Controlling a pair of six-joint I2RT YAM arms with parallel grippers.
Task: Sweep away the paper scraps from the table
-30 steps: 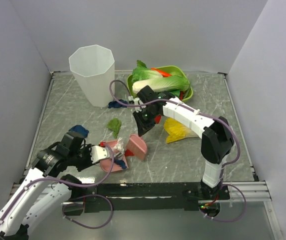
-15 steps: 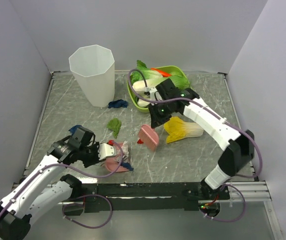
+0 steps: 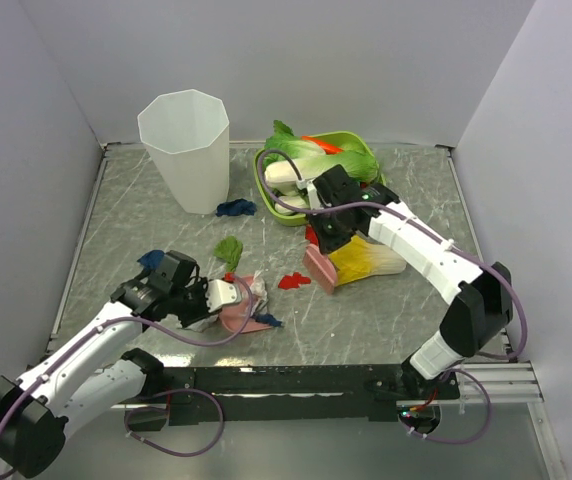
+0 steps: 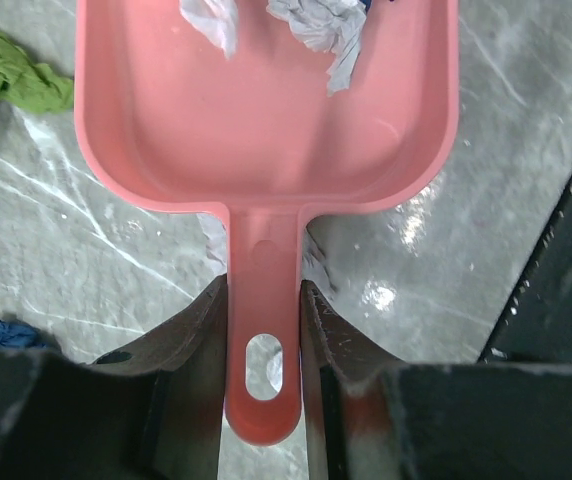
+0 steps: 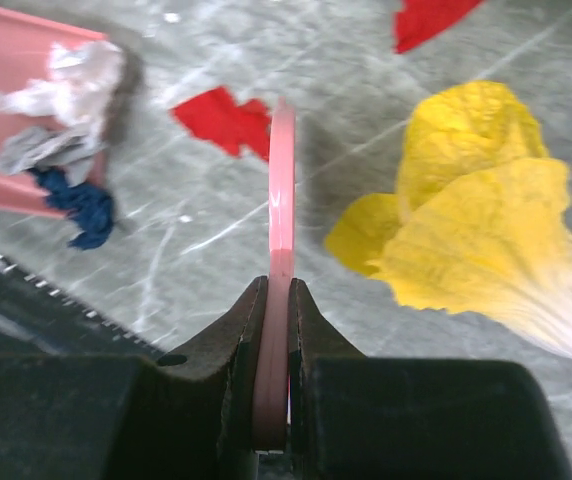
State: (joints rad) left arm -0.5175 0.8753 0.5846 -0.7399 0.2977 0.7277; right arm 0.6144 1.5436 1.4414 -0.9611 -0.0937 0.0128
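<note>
My right tool (image 5: pixel 274 300), clamped on the flat pink plastic scraper (image 5: pixel 280 200), has drawn back from the pink plastic dustpan (image 4: pixel 266 110) to just beside the yellow-and-white toy cabbage (image 3: pixel 366 258). My left tool (image 4: pixel 263 300), gripping the dustpan's handle, has nudged the pan rightward. White-grey crumpled paper scraps (image 4: pixel 311 25) lie in the pan. A red scrap (image 3: pixel 293 281) sits on the grey marble-patterned surface (image 3: pixel 146 210) between pan and scraper, so I judge another stroke is lined up. A green scrap (image 3: pixel 229 248) and a dark blue scrap (image 3: pixel 235 208) wait farther off, the latter beside the white plastic bin (image 3: pixel 184 140). The cabbage crowds the scraper.
</note>
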